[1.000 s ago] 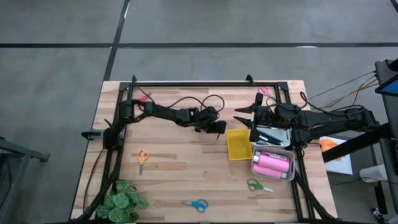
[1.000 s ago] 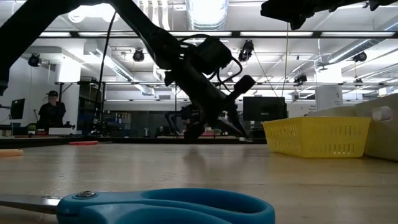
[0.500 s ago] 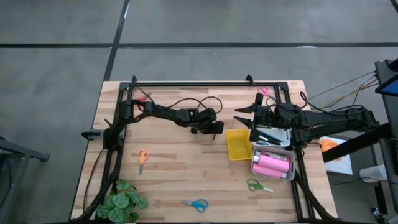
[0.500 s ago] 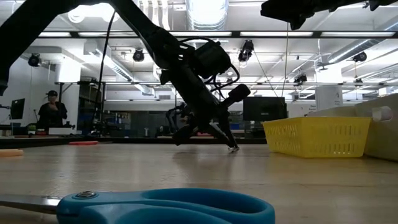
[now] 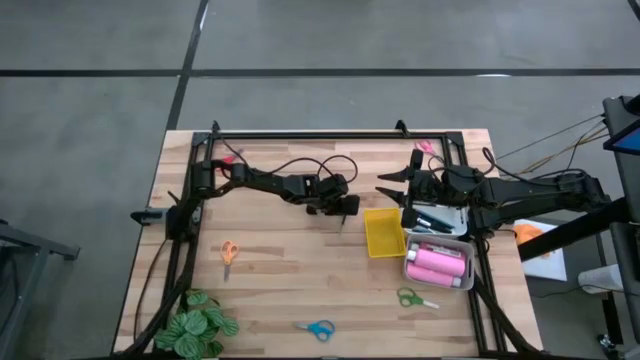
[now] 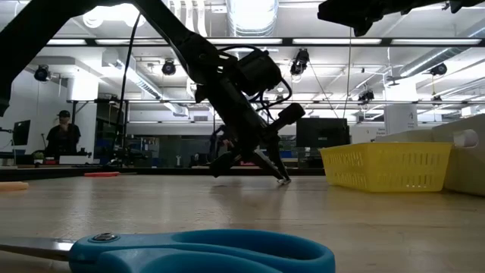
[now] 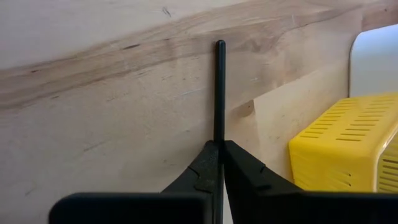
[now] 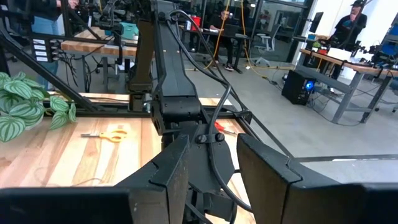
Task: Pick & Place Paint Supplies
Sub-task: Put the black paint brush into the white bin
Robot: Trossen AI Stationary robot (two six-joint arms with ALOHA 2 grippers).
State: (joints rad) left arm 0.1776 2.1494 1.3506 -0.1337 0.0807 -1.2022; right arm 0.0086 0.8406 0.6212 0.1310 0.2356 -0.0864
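- left gripper [image 7: 219, 152] pinched tight on a thin black brush [image 7: 219, 87]; brush sticks straight out past the fingertips, its far end down on the bare wood
- in the high view the left gripper [image 5: 343, 207] sits mid-table, just left of the yellow tray [image 5: 383, 232]; low view shows it tilted steeply, tip near the tabletop
- right gripper [image 5: 393, 185] hangs above the far right of the table, next to the white tray [image 5: 440, 218]; fingers [image 8: 168, 171] spread partway, nothing between them
- pink paint bottles [image 5: 438, 265] lie in the grey bin on the near right, just beyond the yellow tray
- scissors loose on the wood: orange pair [image 5: 228, 254] left, blue pair [image 5: 316, 327] at the near edge, green pair [image 5: 412, 298] near right
- open wood between the left gripper and the orange scissors; plant [image 5: 200, 325] fills the near-left corner
- black frame rail [image 5: 330, 134] runs along the far edge
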